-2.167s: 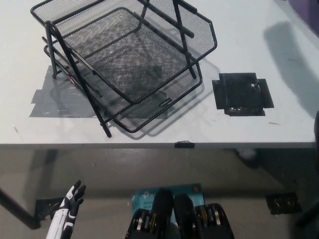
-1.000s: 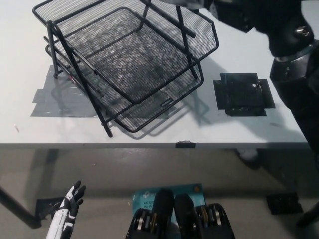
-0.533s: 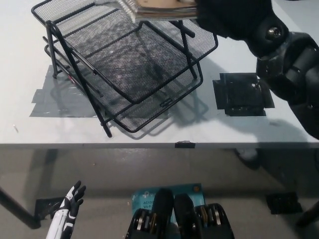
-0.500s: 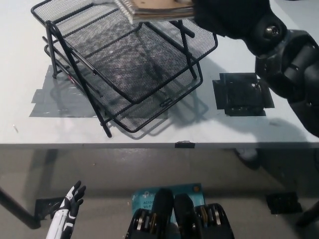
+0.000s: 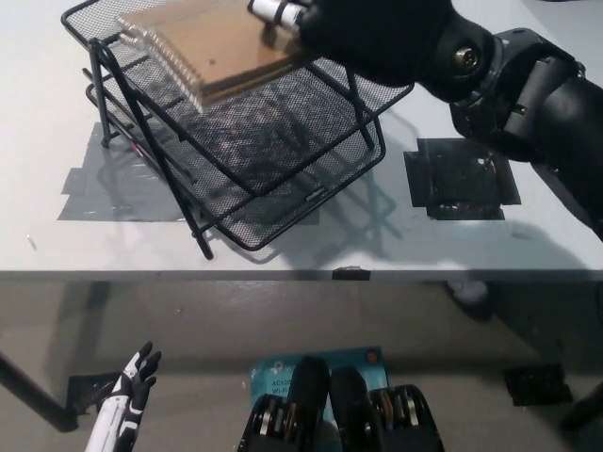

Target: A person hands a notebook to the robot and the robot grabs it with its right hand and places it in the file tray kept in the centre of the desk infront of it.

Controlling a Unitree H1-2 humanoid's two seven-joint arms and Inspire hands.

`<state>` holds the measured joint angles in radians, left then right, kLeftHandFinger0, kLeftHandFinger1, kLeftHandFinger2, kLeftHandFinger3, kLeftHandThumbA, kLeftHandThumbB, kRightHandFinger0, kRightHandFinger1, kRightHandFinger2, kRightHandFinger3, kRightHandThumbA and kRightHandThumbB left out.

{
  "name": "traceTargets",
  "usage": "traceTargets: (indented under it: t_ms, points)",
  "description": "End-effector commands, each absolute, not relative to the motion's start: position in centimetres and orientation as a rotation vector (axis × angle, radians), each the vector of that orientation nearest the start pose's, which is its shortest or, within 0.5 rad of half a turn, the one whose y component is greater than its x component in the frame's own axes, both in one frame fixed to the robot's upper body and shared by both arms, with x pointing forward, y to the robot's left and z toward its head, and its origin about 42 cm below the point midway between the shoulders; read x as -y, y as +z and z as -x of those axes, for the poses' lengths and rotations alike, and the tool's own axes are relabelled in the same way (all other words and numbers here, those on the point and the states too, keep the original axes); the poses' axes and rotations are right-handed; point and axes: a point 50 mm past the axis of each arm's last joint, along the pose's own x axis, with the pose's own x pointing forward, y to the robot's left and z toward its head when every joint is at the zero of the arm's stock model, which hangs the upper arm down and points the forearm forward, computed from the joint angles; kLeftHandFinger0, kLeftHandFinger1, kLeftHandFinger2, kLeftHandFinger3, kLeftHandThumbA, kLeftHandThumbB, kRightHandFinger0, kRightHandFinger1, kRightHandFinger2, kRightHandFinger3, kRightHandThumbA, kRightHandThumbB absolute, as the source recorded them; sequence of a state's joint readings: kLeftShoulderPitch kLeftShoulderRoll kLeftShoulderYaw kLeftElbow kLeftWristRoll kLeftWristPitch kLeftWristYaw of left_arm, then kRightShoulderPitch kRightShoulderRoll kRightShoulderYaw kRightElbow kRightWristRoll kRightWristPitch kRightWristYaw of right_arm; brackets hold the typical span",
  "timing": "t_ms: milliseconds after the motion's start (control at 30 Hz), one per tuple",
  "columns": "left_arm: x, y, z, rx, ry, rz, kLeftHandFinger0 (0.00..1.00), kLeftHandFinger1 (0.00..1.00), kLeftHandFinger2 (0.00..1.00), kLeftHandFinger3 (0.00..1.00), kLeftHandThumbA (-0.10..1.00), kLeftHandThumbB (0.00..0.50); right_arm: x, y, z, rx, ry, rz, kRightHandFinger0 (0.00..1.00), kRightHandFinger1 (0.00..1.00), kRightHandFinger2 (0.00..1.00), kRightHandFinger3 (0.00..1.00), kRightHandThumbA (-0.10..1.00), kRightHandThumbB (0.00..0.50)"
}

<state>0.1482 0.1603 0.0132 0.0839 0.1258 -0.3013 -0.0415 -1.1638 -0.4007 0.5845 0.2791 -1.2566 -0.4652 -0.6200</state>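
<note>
A slip is the likeliest fault: the notebook [image 5: 203,49] is held tilted over the top tier of the file tray [image 5: 283,160], and if released early it could slide over the mesh rim onto the bench [image 5: 471,245]. The notebook's right edge is gripped by the right hand [image 5: 363,28], fingers closed around it. The left hand [image 5: 127,391] is seen resting low, fingers spread, holding nothing.

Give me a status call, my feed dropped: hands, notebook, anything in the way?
Right hand shut on notebook, holding it over top tier of file tray. Left hand idle, low beside desk. Nothing blocking the tray.
</note>
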Motion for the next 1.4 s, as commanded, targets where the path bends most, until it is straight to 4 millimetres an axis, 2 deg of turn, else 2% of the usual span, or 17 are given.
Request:
traceTargets:
  t_ms: [0, 133, 167, 200, 333, 567, 600, 633, 667, 767, 867, 933, 967, 1100, 1233, 1300, 1367]
  points:
    - [-27.7, 6.8, -23.0, 0.113, -0.065, -0.317, 1.00, 1.00, 1.00, 1.00, 1.00, 0.385, 9.8, 49.6, -44.2, 2.072, -0.056, 1.382, 0.00, 0.00, 0.00, 0.09, 0.28, 0.000]
    - [-27.6, 6.8, -23.0, 0.118, -0.067, -0.313, 1.00, 1.00, 1.00, 1.00, 1.00, 0.388, 10.4, 49.5, -43.8, 2.056, -0.057, 1.384, 0.00, 0.00, 0.00, 0.06, 0.44, 0.000]
    - [-27.6, 6.9, -23.0, 0.117, -0.068, -0.313, 1.00, 1.00, 1.00, 1.00, 1.00, 0.394, 10.8, 49.6, -43.7, 2.045, -0.057, 1.393, 0.00, 0.00, 0.00, 0.11, 0.48, 0.000]
    - [-27.6, 6.8, -23.0, 0.115, -0.065, -0.314, 1.00, 1.00, 1.00, 1.00, 1.00, 0.400, 11.1, 49.7, -43.6, 2.046, -0.059, 1.394, 0.00, 0.00, 0.00, 0.16, 0.43, 0.000]
    - [-27.8, 6.9, -23.1, 0.115, -0.063, -0.313, 1.00, 1.00, 1.00, 1.00, 1.00, 0.374, 12.0, 50.0, -43.4, 2.044, -0.076, 1.390, 0.00, 0.00, 0.00, 0.07, 0.34, 0.000]
    - [-27.7, 6.8, -23.0, 0.112, -0.069, -0.304, 1.00, 1.00, 1.00, 1.00, 1.00, 0.367, 13.5, 50.2, -43.5, 2.049, -0.092, 1.480, 0.00, 0.00, 0.00, 0.05, 0.27, 0.000]
    - [-27.7, 6.7, -22.9, 0.109, -0.068, -0.307, 1.00, 1.00, 1.00, 1.00, 1.00, 0.384, 13.7, 50.0, -43.6, 2.042, -0.085, 1.487, 0.00, 0.00, 0.00, 0.09, 0.21, 0.019]
    - [-27.6, 6.7, -22.9, 0.109, -0.069, -0.310, 1.00, 1.00, 1.00, 1.00, 1.00, 0.391, 13.8, 49.9, -43.7, 2.041, -0.083, 1.490, 0.00, 0.00, 0.00, 0.02, 0.21, 0.003]
    - [-27.6, 6.7, -22.9, 0.109, -0.069, -0.314, 1.00, 1.00, 1.00, 1.00, 1.00, 0.393, 13.9, 49.8, -43.8, 2.042, -0.081, 1.490, 0.00, 0.00, 0.00, 0.00, 0.22, 0.001]
    - [-27.6, 6.7, -23.0, 0.107, -0.070, -0.312, 1.00, 1.00, 1.00, 1.00, 1.00, 0.387, 14.0, 49.6, -44.0, 2.042, -0.066, 1.490, 0.00, 0.00, 0.00, 0.00, 0.23, 0.000]
    - [-27.6, 6.8, -23.1, 0.113, -0.072, -0.313, 1.00, 1.00, 1.00, 1.00, 1.00, 0.379, 14.0, 49.4, -44.3, 2.042, -0.058, 1.481, 0.00, 0.00, 0.00, 0.06, 0.22, 0.000]
    - [-27.7, 6.8, -23.1, 0.117, -0.073, -0.315, 1.00, 1.00, 1.00, 1.00, 1.00, 0.383, 13.9, 49.2, -44.5, 2.037, -0.060, 1.482, 0.00, 0.00, 0.00, 0.01, 0.23, 0.000]
    - [-27.7, 6.8, -23.1, 0.117, -0.073, -0.315, 1.00, 1.00, 1.00, 1.00, 1.00, 0.384, 13.8, 49.0, -44.5, 2.024, -0.057, 1.484, 0.00, 0.00, 0.00, 0.00, 0.31, 0.000]
    - [-27.7, 6.8, -23.2, 0.115, -0.073, -0.316, 1.00, 1.00, 1.00, 1.00, 1.00, 0.373, 13.4, 48.6, -44.7, 2.010, -0.048, 1.508, 0.00, 0.00, 0.00, 0.00, 0.46, 0.000]
    - [-27.5, 6.9, -23.3, 0.122, -0.071, -0.305, 1.00, 1.00, 1.00, 1.00, 1.00, 0.377, 12.6, 48.4, -45.1, 2.040, -0.030, 1.484, 0.00, 0.00, 0.00, 0.01, 0.38, 0.000]
    - [-27.4, 6.9, -23.3, 0.129, -0.069, -0.295, 1.00, 1.00, 1.00, 1.00, 1.00, 0.371, 12.1, 48.2, -45.3, 2.046, -0.009, 1.466, 0.00, 0.00, 0.00, 0.09, 0.36, 0.000]
    - [-27.4, 6.9, -23.4, 0.129, -0.074, -0.289, 1.00, 1.00, 1.00, 1.00, 1.00, 0.365, 11.8, 48.1, -45.5, 2.051, -0.003, 1.466, 0.00, 0.00, 0.00, 0.10, 0.34, 0.000]
